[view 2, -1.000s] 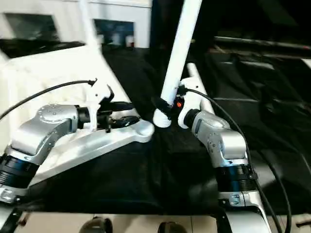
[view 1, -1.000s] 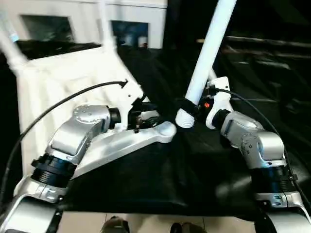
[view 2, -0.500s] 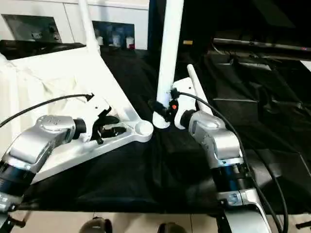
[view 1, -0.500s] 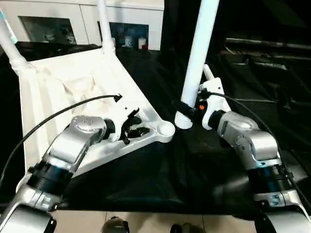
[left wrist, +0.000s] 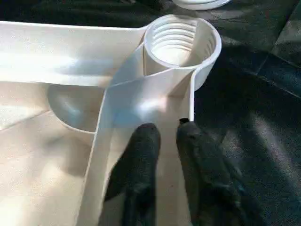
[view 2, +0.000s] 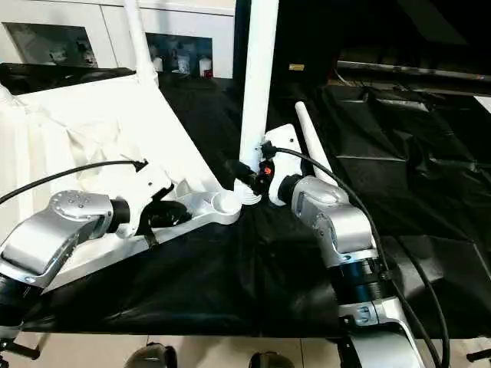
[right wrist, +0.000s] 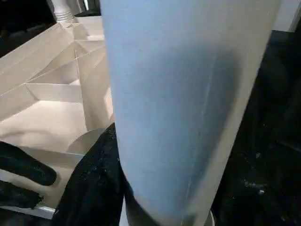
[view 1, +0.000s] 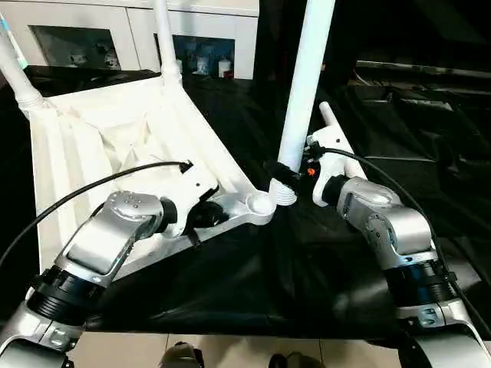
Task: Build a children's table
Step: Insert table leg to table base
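1. Two grippers work at the near corner of the upturned table top (view 1: 115,146), which lies on a black cloth (view 1: 253,284) covering the work surface.
2. I see the left gripper (left wrist: 167,134) resting on the table top's near edge rib, just behind the corner socket (left wrist: 181,42). Its two black fingers (left wrist: 141,160) are pressed nearly together, one on each side of the thin upright rib; I read them as pinching that rib.
3. I see the corner socket as a round, open cup with ridged inner walls, still unfilled.
4. I see the right gripper (view 1: 288,175) clamped on a white leg (view 1: 303,84) close to the leg's lower end. One black finger (right wrist: 94,188) lies against the leg's side.
5. The held leg stands nearly upright, its ridged lower end (view 1: 281,193) touching or just beside the corner socket; I cannot tell whether it has entered the socket.
6. A fourth leg (view 1: 331,126) lies loose on the cloth behind the right gripper.
7. At the table top's two far corners, two fitted legs (view 1: 163,38) stand upright.
8. White cabinets (view 1: 92,38) stand behind the work surface.
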